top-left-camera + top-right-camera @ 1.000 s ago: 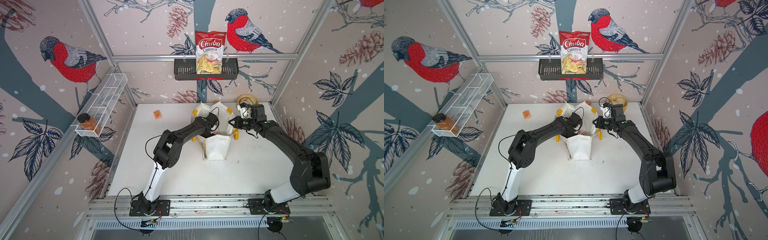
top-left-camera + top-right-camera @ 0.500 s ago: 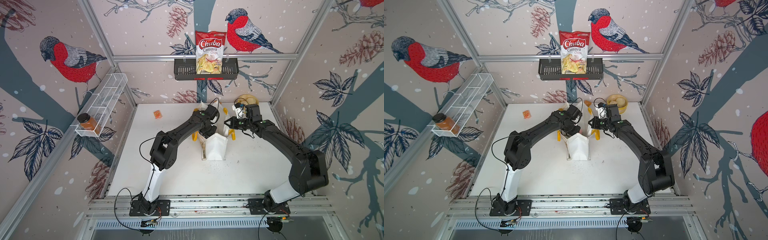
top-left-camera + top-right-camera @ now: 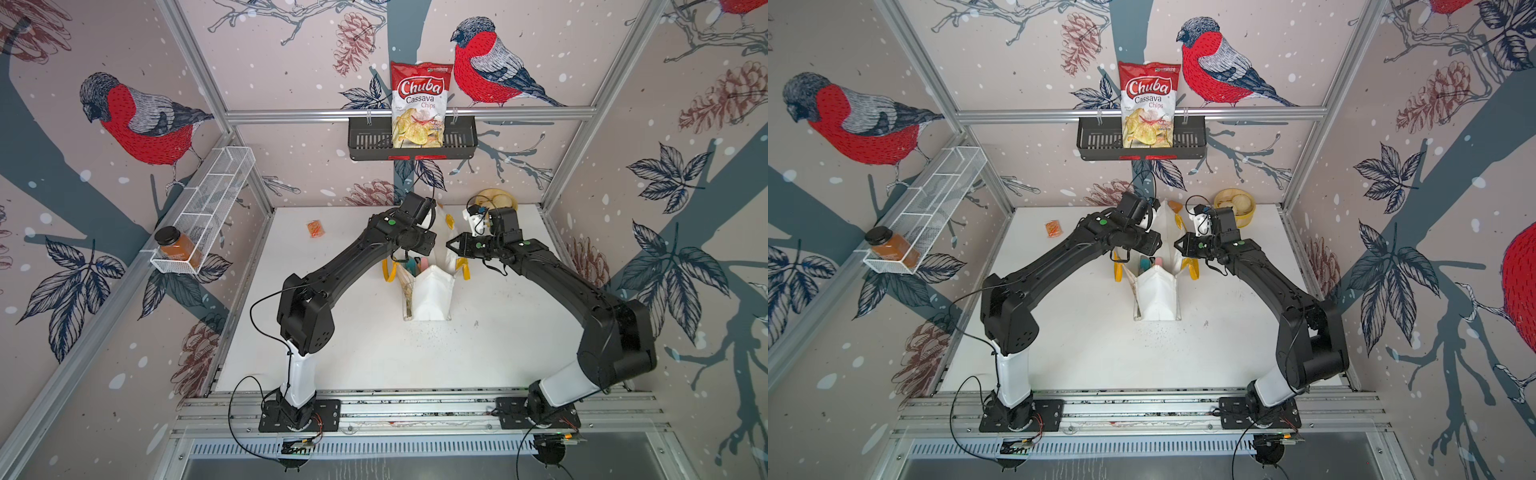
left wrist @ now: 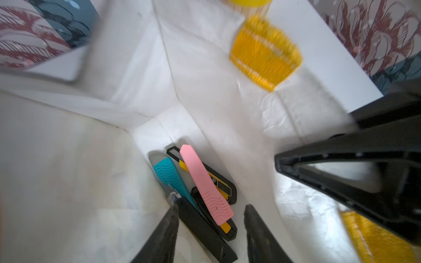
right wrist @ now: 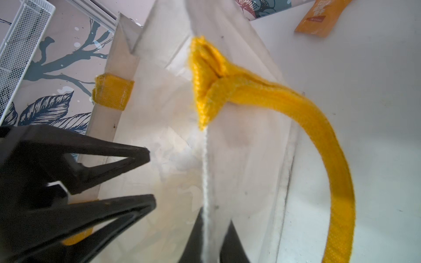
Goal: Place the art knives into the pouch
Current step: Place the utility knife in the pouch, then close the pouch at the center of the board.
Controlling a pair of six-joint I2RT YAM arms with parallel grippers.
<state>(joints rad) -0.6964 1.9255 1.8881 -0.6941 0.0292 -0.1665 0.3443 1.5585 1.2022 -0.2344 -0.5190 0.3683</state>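
White pouch [image 3: 432,291], yellow handles [image 5: 319,118].

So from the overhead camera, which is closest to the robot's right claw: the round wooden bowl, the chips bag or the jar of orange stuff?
From the right gripper, in a top view:
1. Wooden bowl, at the table's back corner just behind that arm.
2. Chips bag, up in the black basket on the back wall.
3. Orange jar, in the white wire shelf on the far side wall.

Lab-type robot test cell, not a home or shop. Evidence: aluminium-profile frame [image 3: 409,113] w/ printed bird-and-pinecone wall panels [image 3: 137,120]; white tabletop [image 3: 374,345]; two arms bolted to a slotted rail [image 3: 415,409] at front edge, loose cabling. Staged props: chips bag [image 3: 419,104] in black wall basket [image 3: 365,141], jar [image 3: 176,247] in wire rack [image 3: 220,183].
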